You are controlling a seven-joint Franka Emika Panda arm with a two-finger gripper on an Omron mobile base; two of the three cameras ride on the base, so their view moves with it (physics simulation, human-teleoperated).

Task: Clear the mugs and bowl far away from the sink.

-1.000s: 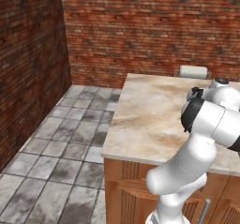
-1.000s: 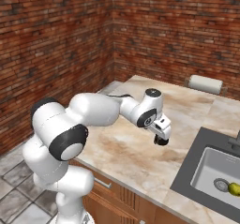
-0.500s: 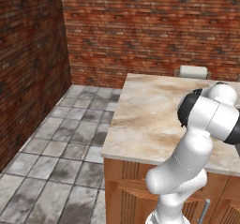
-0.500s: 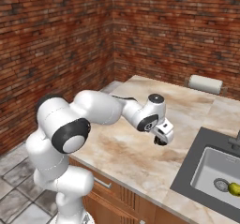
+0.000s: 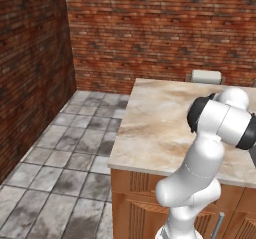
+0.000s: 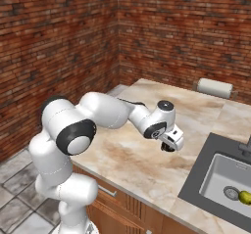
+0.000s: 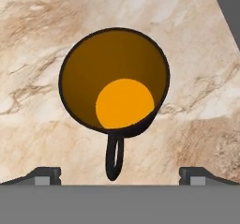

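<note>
Since a second ago my arm has swung further out across the marble desk [image 6: 132,154] toward the sink [image 6: 226,184], and the claw [image 6: 169,145] now hangs right over the black mug [image 7: 114,83]. From the hand cam I'm looking straight down into its yellow-orange inside, handle pointing at the bottom edge, standing upright on the desk near the sink's dark surround. Claw fingers [image 7: 46,175] are spread wide apart, gripping nothing. Small yellow-green thing [image 6: 244,197] sits in the basin.
</note>
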